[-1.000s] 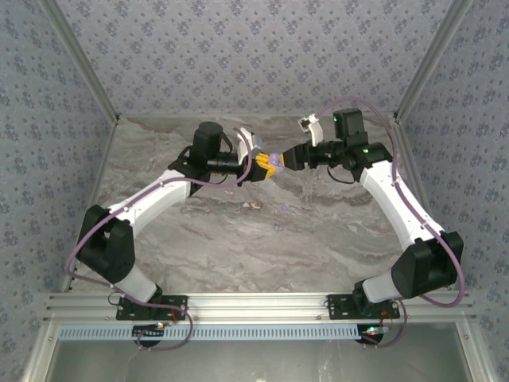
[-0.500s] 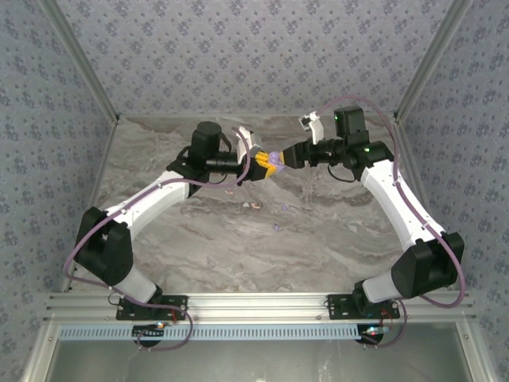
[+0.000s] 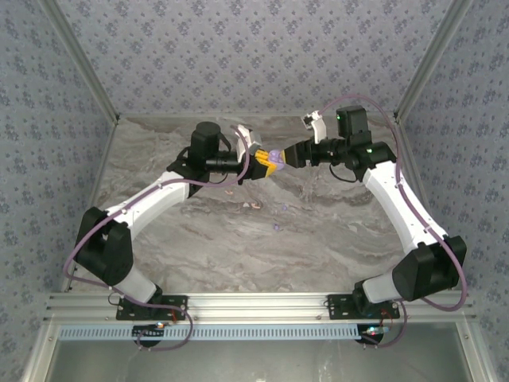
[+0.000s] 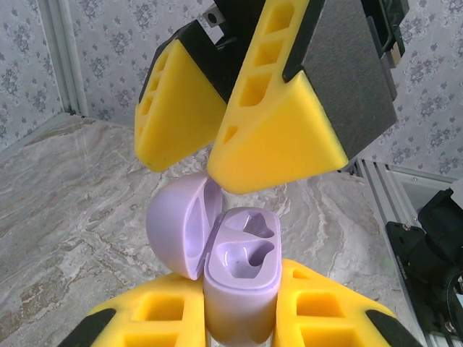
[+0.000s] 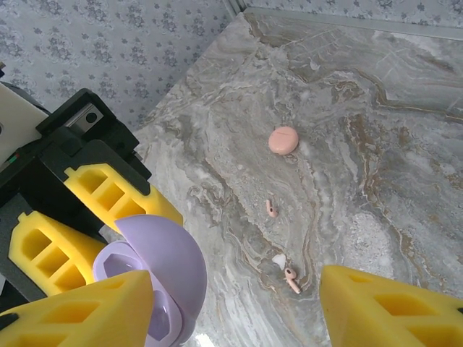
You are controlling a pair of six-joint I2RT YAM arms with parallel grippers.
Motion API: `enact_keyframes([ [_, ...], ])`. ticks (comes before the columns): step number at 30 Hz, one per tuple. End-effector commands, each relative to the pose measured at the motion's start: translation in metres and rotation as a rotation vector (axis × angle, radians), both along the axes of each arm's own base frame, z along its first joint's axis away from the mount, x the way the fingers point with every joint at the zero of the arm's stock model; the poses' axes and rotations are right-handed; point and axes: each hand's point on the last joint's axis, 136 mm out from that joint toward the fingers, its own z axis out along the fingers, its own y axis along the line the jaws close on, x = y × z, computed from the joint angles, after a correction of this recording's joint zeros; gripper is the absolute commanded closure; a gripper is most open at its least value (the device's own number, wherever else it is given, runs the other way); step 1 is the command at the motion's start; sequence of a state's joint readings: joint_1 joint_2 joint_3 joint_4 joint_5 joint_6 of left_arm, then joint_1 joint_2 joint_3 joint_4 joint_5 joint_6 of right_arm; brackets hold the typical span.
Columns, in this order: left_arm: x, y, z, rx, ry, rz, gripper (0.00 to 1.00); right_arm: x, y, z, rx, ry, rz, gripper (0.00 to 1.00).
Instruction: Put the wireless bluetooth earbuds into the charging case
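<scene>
The left gripper [image 4: 242, 325] is clamped on the lilac case [image 4: 242, 264], held off the table [image 3: 334, 239] with its lid [image 4: 177, 224] swung back and both wells bare. The right gripper [image 5: 231, 311] is spread and grasps nothing, its tips just over the case. The earbuds [image 3: 278, 211] lie loose on the table below — toward the bases from both grippers. Two pink earbuds [image 5: 271, 209] show beneath the right gripper, so the free right arm looks the one to go down — away from the case
</scene>
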State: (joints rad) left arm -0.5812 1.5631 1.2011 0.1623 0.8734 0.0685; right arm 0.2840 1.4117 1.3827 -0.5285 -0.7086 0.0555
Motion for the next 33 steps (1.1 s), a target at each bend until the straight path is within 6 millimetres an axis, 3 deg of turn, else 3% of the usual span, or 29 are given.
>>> enact_keyframes([
  [1,0.008,0.004,0.000,-0.012,-0.001,0.030,0.88,-0.002,-0.009,0.011,-0.009,-0.028,-0.041,0.35],
  [9,0.013,0.018,-0.017,-0.012,0.045,0.094,0.88,0.004,-0.031,-0.019,-0.063,0.050,-0.147,0.35],
  [15,0.006,0.029,-0.026,-0.009,0.065,0.133,0.88,0.000,-0.038,-0.073,-0.145,0.219,-0.181,0.37],
  [24,-0.008,0.043,-0.037,-0.006,0.098,0.179,0.88,-0.008,-0.023,-0.151,-0.205,0.443,-0.168,0.51],
  [26,-0.009,0.046,-0.039,-0.003,0.103,0.194,0.88,-0.018,-0.020,-0.180,-0.240,0.518,-0.156,0.54],
  [33,-0.013,0.051,-0.042,0.004,0.109,0.217,0.88,-0.037,0.003,-0.217,-0.266,0.633,-0.078,0.71],
])
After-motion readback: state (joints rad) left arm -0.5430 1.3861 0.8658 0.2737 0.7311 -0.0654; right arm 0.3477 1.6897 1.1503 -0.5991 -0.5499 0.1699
